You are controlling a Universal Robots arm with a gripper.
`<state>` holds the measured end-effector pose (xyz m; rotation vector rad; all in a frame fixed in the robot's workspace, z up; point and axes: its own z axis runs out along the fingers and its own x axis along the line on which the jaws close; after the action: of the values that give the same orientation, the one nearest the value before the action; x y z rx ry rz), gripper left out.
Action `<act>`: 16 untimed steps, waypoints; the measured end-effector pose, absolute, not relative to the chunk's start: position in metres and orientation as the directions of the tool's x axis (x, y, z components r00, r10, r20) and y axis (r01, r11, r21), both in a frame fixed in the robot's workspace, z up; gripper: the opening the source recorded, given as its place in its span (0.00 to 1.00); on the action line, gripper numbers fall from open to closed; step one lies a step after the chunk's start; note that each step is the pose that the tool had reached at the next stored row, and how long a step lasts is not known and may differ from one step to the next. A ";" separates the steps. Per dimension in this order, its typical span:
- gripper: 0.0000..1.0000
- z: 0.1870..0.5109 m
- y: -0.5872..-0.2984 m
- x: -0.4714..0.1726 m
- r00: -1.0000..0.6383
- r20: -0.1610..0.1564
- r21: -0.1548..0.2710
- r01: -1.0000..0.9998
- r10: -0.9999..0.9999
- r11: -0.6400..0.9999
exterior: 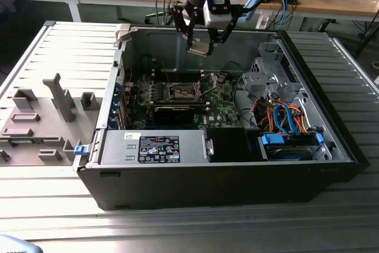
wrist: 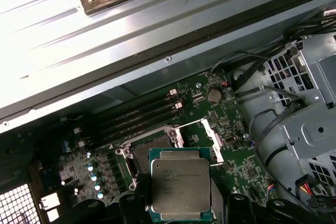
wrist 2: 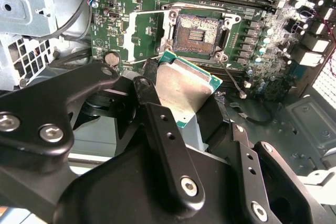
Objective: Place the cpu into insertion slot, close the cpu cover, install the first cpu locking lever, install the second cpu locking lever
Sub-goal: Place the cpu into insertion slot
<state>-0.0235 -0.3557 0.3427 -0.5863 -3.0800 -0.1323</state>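
Note:
My gripper [exterior: 200, 44] hangs over the open computer case, shut on the cpu [exterior: 199, 48]. The cpu [wrist: 180, 184] is a flat square chip with a silver top and green edge, held by its sides between the black fingers [wrist 2: 157, 114]. In the second wrist view the cpu [wrist 2: 185, 83] is tilted, just short of the insertion slot [wrist 2: 198, 31]. The slot [wrist: 152, 149] has a dark bare centre and lies on the green motherboard [exterior: 182, 91]. The cpu cover [wrist 2: 143, 36] is swung open beside the slot. A thin wire lever [wrist 2: 234, 80] sticks out by the socket.
The case's metal walls [exterior: 160, 42] ring the motherboard. A grey drive cage [exterior: 266, 78] and blue and orange cables [exterior: 284, 117] fill the exterior view's right, and a power supply [exterior: 154, 146] sits at the front. Memory slots [wrist: 136, 116] run beside the socket. Grey fixtures [exterior: 53, 105] stand outside the case.

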 end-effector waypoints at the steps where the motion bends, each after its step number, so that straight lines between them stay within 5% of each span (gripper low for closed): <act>1: 0.55 0.343 -0.356 -0.024 -0.930 0.019 0.082 0.368 0.368 0.926; 16: 0.55 0.343 -0.356 -0.024 -0.925 0.019 0.082 0.381 0.380 0.921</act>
<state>-0.0235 -0.3557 0.3427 -0.6094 -3.0762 -0.1324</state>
